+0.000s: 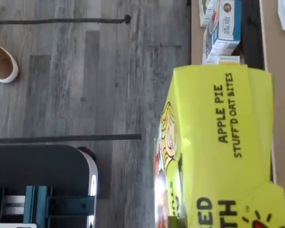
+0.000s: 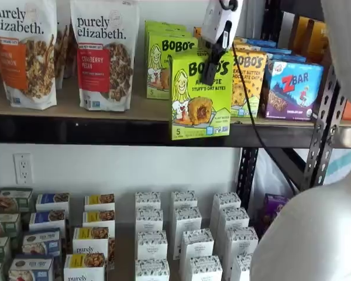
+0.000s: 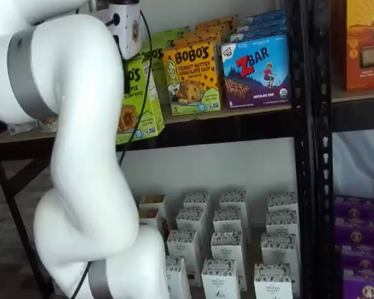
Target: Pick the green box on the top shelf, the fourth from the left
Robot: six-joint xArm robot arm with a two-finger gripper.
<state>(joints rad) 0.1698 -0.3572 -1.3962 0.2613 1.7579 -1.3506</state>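
1. Tool (image 2: 212, 63): white body with black fingers, at upper centre of a shelf view, closed on the top of the green box (image 2: 200, 93). A black cable hangs from it down the right side of the box.
2. Green box: pulled forward of its row, its lower edge in front of the black front beam of the top shelf (image 2: 76, 130) and overlapping it. It sits slightly tilted, front face toward the camera.
3. Same box in a shelf view (image 3: 139, 103): left of centre, partly hidden behind the white arm (image 3: 81, 124), again hanging over the front beam. Only the tool's white body shows at the upper edge here; its fingers cannot be made out.
4. Wrist view: the green box (image 1: 218, 147) fills the near field, its "APPLE PIE STUFF'D OAT BITES" lettering turned sideways. Grey plank floor (image 1: 85, 85) lies beyond it, with a brown shoe (image 1: 1, 64) at the edge.
5. Neighbours on the top shelf: a second green carton (image 2: 164, 64) stands behind and to the left, a yellow-orange carton (image 2: 248, 79) just beside on the right, then a ZBar box (image 2: 292, 89). Two granola bags (image 2: 105, 52) stand at upper left.
6. Lower shelf: rows of small white cartons (image 2: 187, 240) across the lower centre.
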